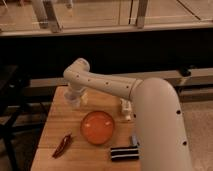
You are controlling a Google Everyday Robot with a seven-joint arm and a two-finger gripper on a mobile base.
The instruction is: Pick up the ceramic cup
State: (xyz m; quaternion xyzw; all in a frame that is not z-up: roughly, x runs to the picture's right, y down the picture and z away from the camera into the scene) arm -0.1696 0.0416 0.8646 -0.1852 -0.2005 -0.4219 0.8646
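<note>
At the table's [54, 131] far-left corner, the tool [76, 93] hangs open just above the cup [73, 102], so the reach seems nearly done; next it should lower around the cup and close.

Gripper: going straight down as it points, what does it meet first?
Probably the ceramic cup directly under the gripper at the table's far-left corner; depth is unclear, so possibly bare table beside it.
</note>
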